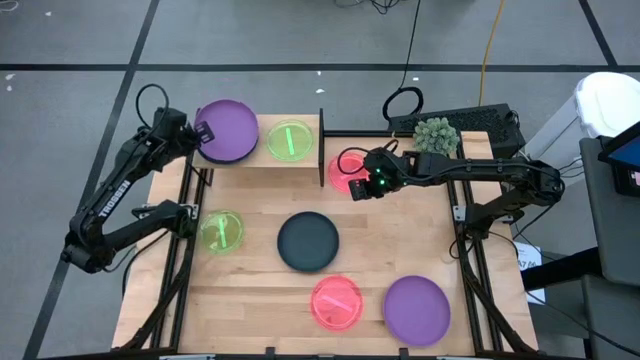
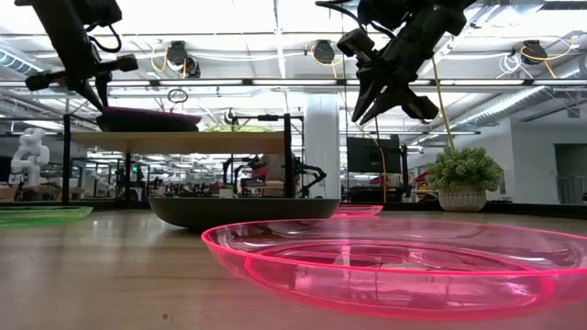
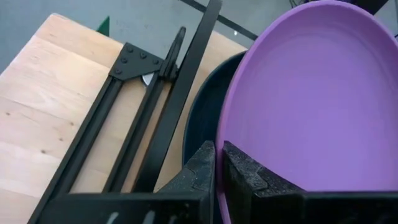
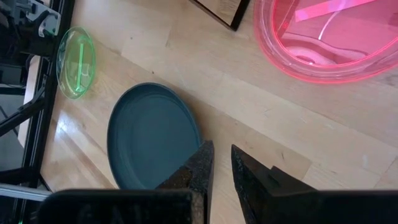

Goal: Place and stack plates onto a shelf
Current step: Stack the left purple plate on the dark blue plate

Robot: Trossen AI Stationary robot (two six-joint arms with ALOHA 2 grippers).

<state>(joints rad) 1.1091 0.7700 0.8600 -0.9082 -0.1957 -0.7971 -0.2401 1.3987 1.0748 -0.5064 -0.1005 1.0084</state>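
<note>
The shelf stands at the table's far side. On its left half a purple plate lies on a dark teal plate. A green plate rests on the right half. My left gripper is shut on the purple plate's left rim. My right gripper hangs above the table just right of the shelf. Its fingers are nearly together with nothing between them, over a pink plate. A dark plate, a green plate, a pink plate and a purple plate lie flat on the table. My left gripper pinches the purple plate's rim at the plate's left edge, one finger on the inner face and one on the outer side. The fingers come from the table's left, slanting down. The plate rests on the dark teal plate on the shelf.
A potted plant and a keyboard sit at the far right. Black frame rails run along the table's left and right sides. The shelf's black end panel stands between the green plate and my right gripper.
</note>
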